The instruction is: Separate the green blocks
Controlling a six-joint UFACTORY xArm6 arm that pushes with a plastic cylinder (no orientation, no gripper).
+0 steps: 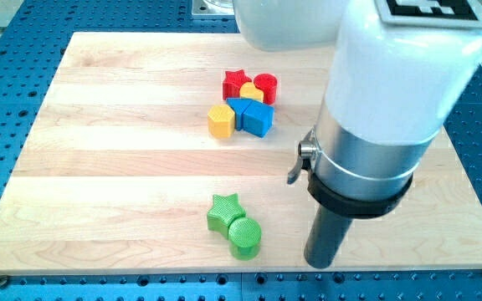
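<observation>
From the single camera view, the separating has not started, as far as I can judge: the green star point(223, 212) and the green cylinder point(244, 237) sit touching each other near the front edge of the table point(99, 150), the cylinder just to the right of and nearer than the star. What is left is the whole job, getting a gap between those two.

My tip point(320, 263) is down at table height, to the right of the green pair and clear of both, about level with the cylinder. The rod hangs close to vertical under the bulky white and grey arm housing, which covers much of the right side. The tool is a plain rod with nothing to open or close, and it touches no block.

Farther back, well apart from the greens, a cluster sits packed together: red star point(236, 82), red cylinder point(265, 86), yellow block point(221, 121), blue block point(256, 118), and another yellow piece point(252, 92) between them.
</observation>
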